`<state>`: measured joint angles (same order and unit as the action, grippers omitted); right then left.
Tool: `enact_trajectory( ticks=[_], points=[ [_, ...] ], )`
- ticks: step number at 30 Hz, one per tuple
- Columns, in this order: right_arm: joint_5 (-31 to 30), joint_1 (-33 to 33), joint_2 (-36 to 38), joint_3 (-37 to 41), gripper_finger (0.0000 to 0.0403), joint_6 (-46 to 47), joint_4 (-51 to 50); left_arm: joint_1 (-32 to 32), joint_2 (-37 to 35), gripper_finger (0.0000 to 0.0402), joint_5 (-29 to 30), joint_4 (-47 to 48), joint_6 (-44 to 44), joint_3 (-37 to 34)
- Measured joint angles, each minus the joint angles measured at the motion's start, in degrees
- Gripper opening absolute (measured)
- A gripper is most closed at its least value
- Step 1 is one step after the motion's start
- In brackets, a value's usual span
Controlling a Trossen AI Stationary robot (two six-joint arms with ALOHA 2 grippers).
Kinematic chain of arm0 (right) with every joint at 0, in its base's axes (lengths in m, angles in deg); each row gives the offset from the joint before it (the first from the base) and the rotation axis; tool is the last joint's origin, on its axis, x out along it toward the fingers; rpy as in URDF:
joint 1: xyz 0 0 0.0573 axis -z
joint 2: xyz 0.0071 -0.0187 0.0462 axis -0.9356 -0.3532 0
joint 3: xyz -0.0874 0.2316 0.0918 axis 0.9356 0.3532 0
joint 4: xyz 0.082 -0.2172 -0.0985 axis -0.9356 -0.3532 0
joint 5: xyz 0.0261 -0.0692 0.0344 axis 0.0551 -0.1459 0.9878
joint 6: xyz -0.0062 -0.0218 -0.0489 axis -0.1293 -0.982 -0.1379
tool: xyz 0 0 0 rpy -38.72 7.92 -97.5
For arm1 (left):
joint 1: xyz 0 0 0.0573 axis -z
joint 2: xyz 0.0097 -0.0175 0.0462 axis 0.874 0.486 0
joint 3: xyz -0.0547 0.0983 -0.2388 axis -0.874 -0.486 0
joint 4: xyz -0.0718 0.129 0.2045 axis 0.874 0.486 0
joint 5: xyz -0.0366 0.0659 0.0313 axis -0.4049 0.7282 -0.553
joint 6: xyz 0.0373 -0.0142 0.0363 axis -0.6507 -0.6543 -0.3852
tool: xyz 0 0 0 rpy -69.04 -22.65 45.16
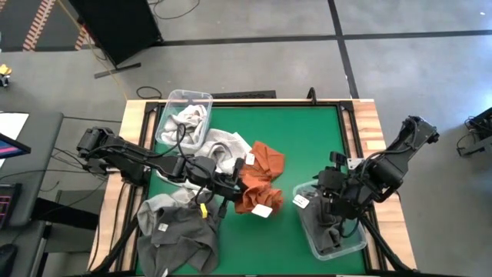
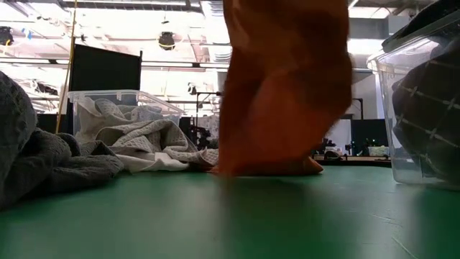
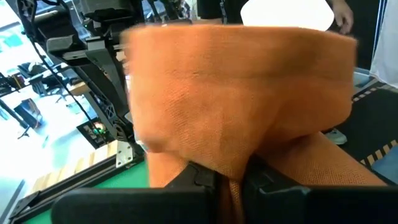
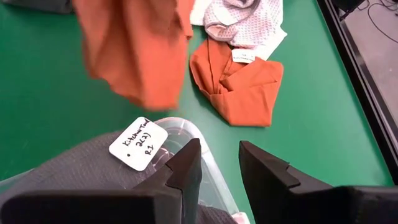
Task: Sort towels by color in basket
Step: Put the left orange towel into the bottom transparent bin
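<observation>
At mid-frame in the high view, the left gripper (image 1: pixel 233 187) is clamped on a rust orange towel (image 1: pixel 259 178) — a second orange one lies flat on the green mat (image 1: pixel 307 138). The right gripper (image 4: pixel 217 165), fingers parted and empty, hovers over the lower-right bin (image 1: pixel 355 245) of dark towels (image 1: pixel 327 231).

Green table mat (image 1: pixel 307 138), wooden edges (image 1: pixel 369 115)

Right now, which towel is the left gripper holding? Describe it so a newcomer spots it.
Start at the green table and find its middle, right of the pale towel heap. The left gripper is shut on a rust orange towel hanging from it; a second orange towel lies flat beside it.
</observation>
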<state>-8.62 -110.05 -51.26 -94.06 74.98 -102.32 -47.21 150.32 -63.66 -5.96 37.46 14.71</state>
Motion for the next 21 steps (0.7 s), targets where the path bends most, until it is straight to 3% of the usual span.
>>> enact_trajectory(
  ticks=[21],
  points=[
    [0.0,0.8,0.0,0.0,0.0139,-3.1,3.5,0.0,0.0,0.0012,0.0,-0.4,-1.5,0.0]
  ],
)
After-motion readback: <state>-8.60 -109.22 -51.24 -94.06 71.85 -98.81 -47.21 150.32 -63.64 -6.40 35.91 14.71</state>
